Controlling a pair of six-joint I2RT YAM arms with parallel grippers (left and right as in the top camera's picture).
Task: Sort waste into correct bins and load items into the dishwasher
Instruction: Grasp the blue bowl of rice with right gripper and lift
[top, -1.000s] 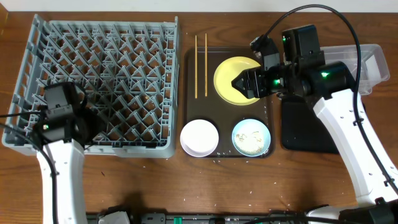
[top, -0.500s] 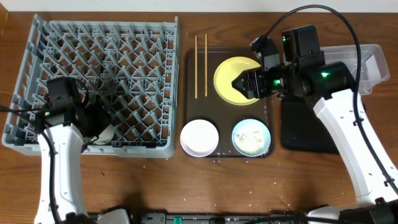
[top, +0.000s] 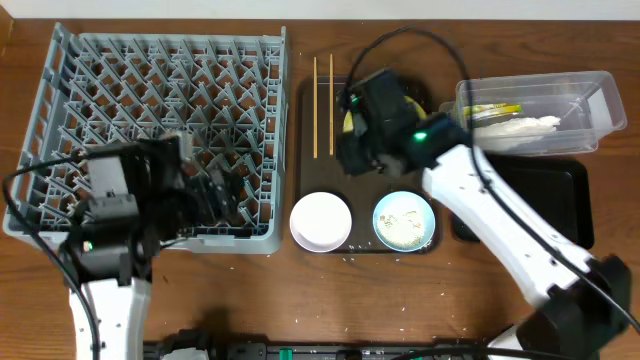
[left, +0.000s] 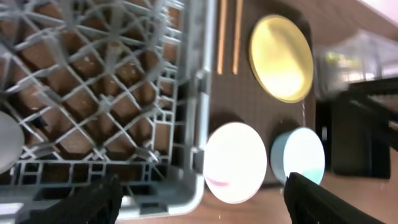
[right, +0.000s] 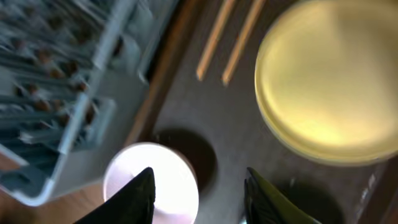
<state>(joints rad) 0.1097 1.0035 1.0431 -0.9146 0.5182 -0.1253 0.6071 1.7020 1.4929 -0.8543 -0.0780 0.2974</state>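
Note:
The grey dish rack fills the left of the table. My left gripper hangs open and empty over its front right corner; in the left wrist view a small white cup sits in the rack at the far left. My right gripper is open and empty above the brown tray, between the yellow plate and the white bowl. The light blue bowl holds crumbs. Two chopsticks lie beside the plate. The clear tub holds the napkin and the wrapper.
The brown serving tray carries the plate, bowls and chopsticks. The black tray lies in front of the clear tub at the right. Small crumbs are scattered on the wooden table near the front.
My right arm has swung left from beside the tub to above the serving tray, uncovering the tub and black tray. My left arm has moved right along the rack's front edge.

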